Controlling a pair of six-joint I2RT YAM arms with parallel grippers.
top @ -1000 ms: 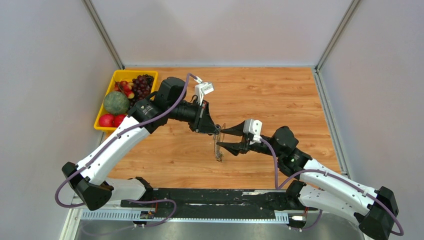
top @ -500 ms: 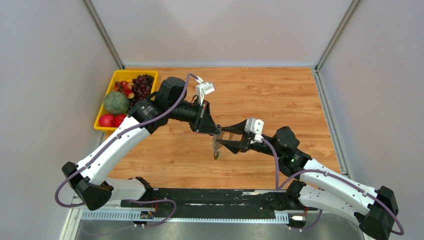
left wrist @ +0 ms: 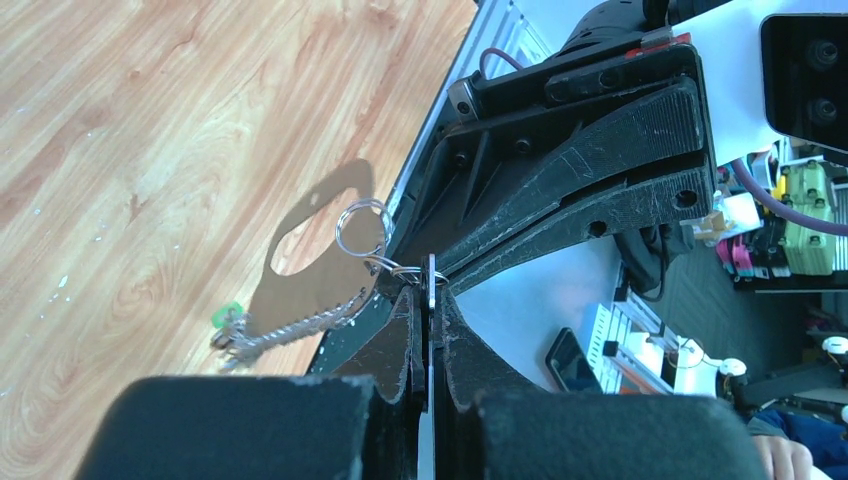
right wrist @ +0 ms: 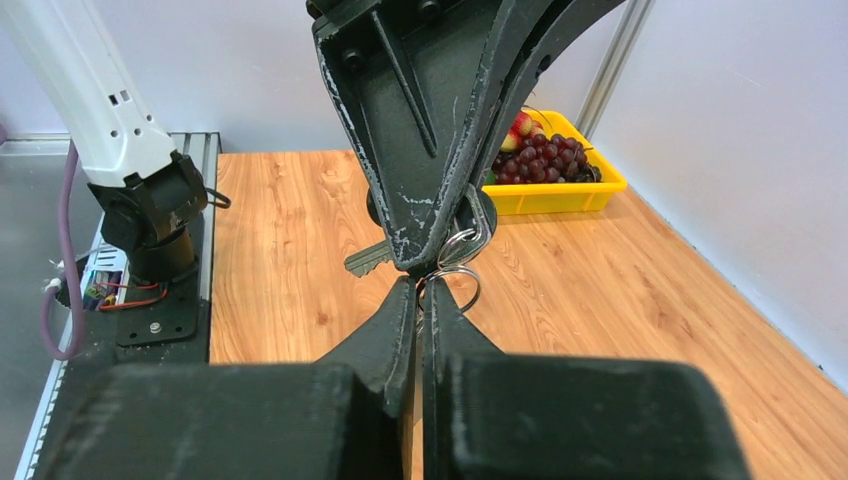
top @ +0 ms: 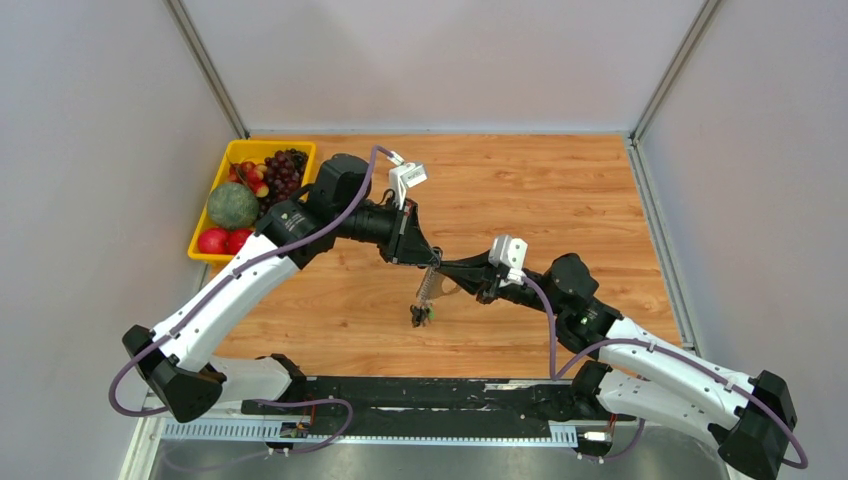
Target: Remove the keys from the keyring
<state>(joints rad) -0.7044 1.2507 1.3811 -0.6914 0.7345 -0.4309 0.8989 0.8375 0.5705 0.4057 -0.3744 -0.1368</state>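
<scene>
Thin silver keyring [left wrist: 361, 227] dangles green-headed keys [left wrist: 232, 330].

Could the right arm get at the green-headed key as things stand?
Probably not yet. The right hand is shut at the keyring, tip to tip with the left hand. The green-headed key dangles below on a chain, unobstructed; it would have to let go first.

light was bright and even, with no crisp shadow on the table [left wrist: 150, 150]. the left hand [left wrist: 430, 295] looked blurred at its base.
</scene>
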